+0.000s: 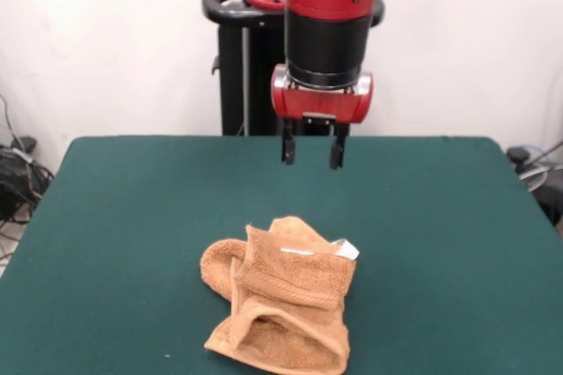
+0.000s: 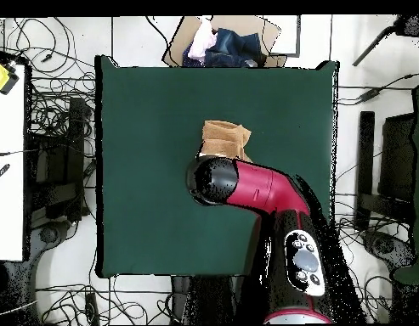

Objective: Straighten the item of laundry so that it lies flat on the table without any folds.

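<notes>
In the front view, the end effector (image 1: 311, 153) hangs above the green tabletop (image 1: 114, 216) with its two dark fingers (image 1: 288, 148) pointing straight down, spread apart and holding nothing. It sits clear of the cloth, farther back toward the pedestal (image 1: 242, 58). The orange-tan towel (image 1: 281, 305) lies crumpled near the middle of the table, folded over itself in several layers, a rolled lump bulging at its left side and a small white tag (image 1: 346, 248) showing at its upper right.

In the overhead view, the red and black arm (image 2: 255, 188) reaches in from the bottom and covers the towel's (image 2: 225, 138) near part. The visible part rests around the tabletop's (image 2: 144, 127) middle. A cardboard box of clothes (image 2: 221, 42) sits beyond the far edge.
</notes>
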Tool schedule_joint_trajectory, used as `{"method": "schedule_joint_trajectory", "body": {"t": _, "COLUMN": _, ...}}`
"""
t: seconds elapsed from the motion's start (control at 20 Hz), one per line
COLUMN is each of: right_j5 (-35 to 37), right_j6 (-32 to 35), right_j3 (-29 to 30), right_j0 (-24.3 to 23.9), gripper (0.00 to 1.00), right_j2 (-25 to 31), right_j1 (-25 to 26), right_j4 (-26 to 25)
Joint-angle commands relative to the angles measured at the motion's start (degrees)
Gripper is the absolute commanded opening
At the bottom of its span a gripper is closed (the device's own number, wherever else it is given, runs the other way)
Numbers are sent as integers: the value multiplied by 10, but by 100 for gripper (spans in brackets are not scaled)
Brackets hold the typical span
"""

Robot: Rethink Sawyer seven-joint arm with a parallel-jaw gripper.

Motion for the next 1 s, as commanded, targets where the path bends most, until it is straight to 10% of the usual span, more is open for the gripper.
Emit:
{"method": "schedule_joint_trajectory", "body": {"t": 0.05, "right_j5": -1, "right_j6": 61, "right_j3": 55, "right_j0": -16, "gripper": 100, "right_j2": 38, "right_j1": 12, "right_j4": 10}}
{"method": "schedule_joint_trajectory", "body": {"t": 0.4, "right_j5": 116, "right_j6": 57, "right_j3": 32, "right_j0": -30, "gripper": 100, "right_j2": 40, "right_j1": 34, "right_j4": 29}}
{"method": "schedule_joint_trajectory", "body": {"t": 1.0, "right_j5": 98, "right_j6": 39, "right_j3": 19, "right_j0": -21, "gripper": 100, "right_j2": 24, "right_j1": -9, "right_j4": -9}}
